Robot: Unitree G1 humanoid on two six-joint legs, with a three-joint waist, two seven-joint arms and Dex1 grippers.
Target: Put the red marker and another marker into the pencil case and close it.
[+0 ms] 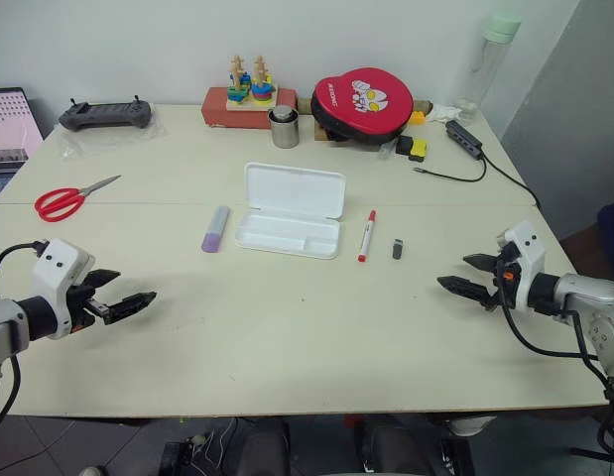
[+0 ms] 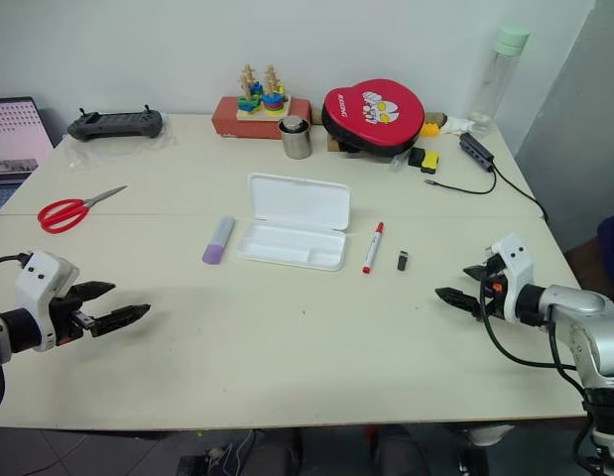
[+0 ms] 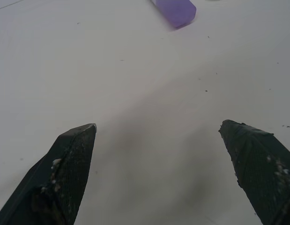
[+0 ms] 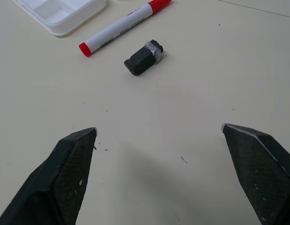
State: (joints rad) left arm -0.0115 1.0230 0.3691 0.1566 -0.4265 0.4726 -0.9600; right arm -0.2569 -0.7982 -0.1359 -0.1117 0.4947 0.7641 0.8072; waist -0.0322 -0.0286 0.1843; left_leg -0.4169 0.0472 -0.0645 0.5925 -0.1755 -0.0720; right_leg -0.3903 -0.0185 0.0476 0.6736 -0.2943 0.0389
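The white pencil case (image 1: 290, 222) lies open in the middle of the table, its lid folded back. Just right of it lies the red marker (image 1: 367, 235), white-barrelled with a red cap, also visible in the right wrist view as the red marker (image 4: 120, 26). A lilac marker (image 1: 216, 228) rests to the left of the case; its end shows as the lilac marker (image 3: 176, 10). My left gripper (image 1: 128, 294) hovers open near the front left of the table, empty. On the front right, my right gripper (image 1: 459, 274) is open and empty too, well short of the red marker.
A small dark grey block (image 1: 397, 249) lies right of the red marker. Red-handled scissors (image 1: 68, 199) sit at the left. Along the back stand a metal cup (image 1: 284, 128), a red round pouch (image 1: 363, 102), a stacking toy (image 1: 249, 84), a controller (image 1: 105, 115) and a cable (image 1: 470, 159).
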